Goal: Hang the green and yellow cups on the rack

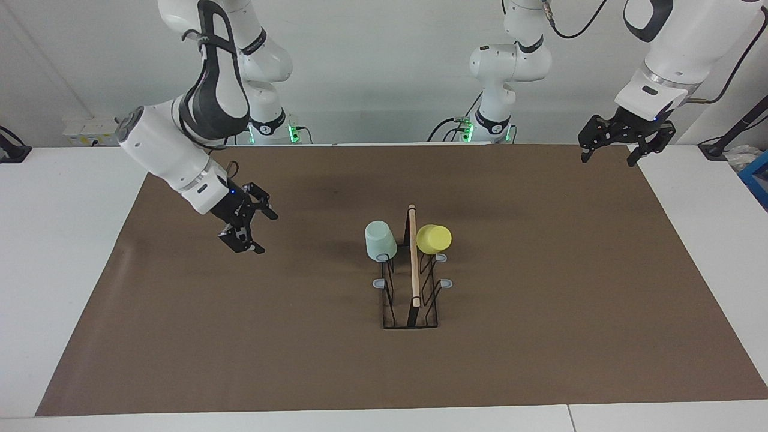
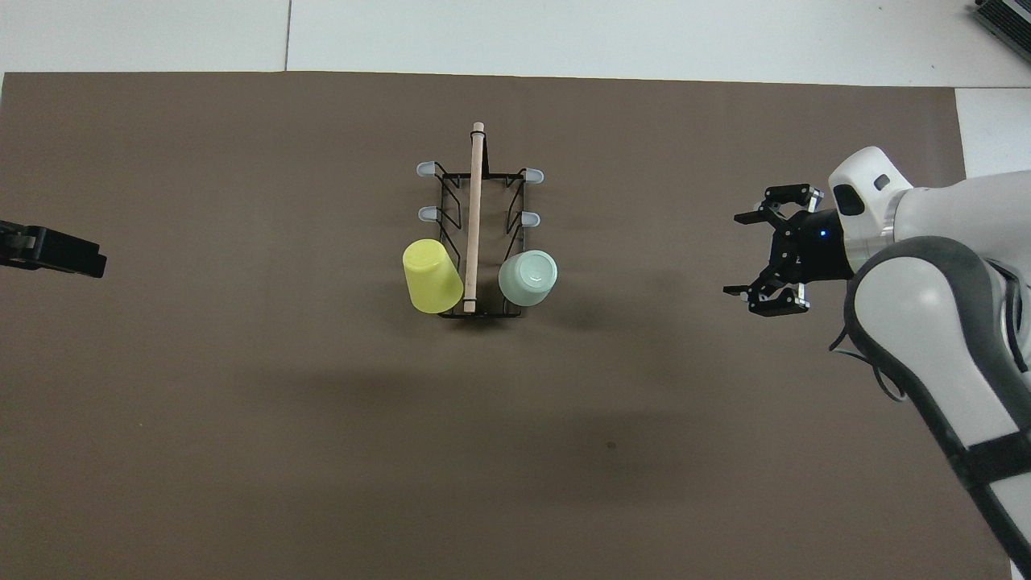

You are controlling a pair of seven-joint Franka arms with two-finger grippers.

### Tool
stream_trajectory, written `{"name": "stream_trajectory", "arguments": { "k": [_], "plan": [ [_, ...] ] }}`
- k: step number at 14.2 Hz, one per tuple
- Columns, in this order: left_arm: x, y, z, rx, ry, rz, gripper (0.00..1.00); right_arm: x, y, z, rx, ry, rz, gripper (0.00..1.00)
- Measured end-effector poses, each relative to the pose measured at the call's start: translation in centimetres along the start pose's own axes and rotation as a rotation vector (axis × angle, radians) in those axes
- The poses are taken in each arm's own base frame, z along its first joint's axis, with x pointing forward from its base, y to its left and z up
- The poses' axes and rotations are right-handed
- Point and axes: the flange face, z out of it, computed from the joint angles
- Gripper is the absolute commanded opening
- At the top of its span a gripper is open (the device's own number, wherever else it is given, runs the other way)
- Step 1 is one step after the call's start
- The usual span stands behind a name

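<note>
Brown mat (image 1: 540,312) covers the white table (image 1: 72,240), pale wall at the robots' end.

Rack (image 1: 411,282) stands mid-mat, black wire, rectangular base, light wooden top bar running lengthwise away from the robots. Green cup (image 1: 380,240) hangs mouth-down on a prong at the rack's end nearer the robots, on the side toward the right arm's end of the table. Yellow cup (image 1: 434,239) hangs on the matching prong on the side toward the left arm's end, tilted outward, its closed bottom angled up. Grey prong tips farther from the robots are bare. Both cups are small, tapered, handleless, plain plastic; green is pale mint, yellow bright.

Right gripper (image 1: 247,225) hangs raised over bare mat, well apart from the rack, toward the right arm's end; fingers spread, holding nothing. Left gripper (image 1: 619,146) hovers over the mat's edge at the left arm's end, fingers apart, empty; that arm waits.

Judgement: both cups look hung, task near complete.

Risks:
- Yellow cup sits at a lean; a knock to the rack could slide it off its prong.
- Light cups on thin wire; any arm sweep passing low near the rack might tip the whole stand.
- Green cup looks better seated, less concern.
</note>
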Motion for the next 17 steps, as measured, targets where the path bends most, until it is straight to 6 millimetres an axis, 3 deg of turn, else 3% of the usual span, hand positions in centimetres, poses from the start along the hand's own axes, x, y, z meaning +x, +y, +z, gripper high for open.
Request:
{"name": "stream_trajectory", "arguments": {
  "k": [3,5,10,17],
  "plan": [
    [0.0,0.0,0.1,0.000,-0.001,-0.014,1.00,3.0,-2.0,-2.8,0.022,-0.111,0.126,1.00],
    [0.0,0.0,0.1,0.000,-0.001,-0.014,1.00,3.4,-2.4,-3.6,0.051,-0.128,0.190,1.00],
    [0.0,0.0,0.1,0.000,-0.003,-0.019,1.00,2.0,-2.1,-4.7,0.050,-0.195,0.384,1.00],
    [0.0,0.0,0.1,0.000,-0.003,-0.020,1.00,1.4,-1.7,-5.0,0.003,-0.250,0.396,1.00]
  ]
}}
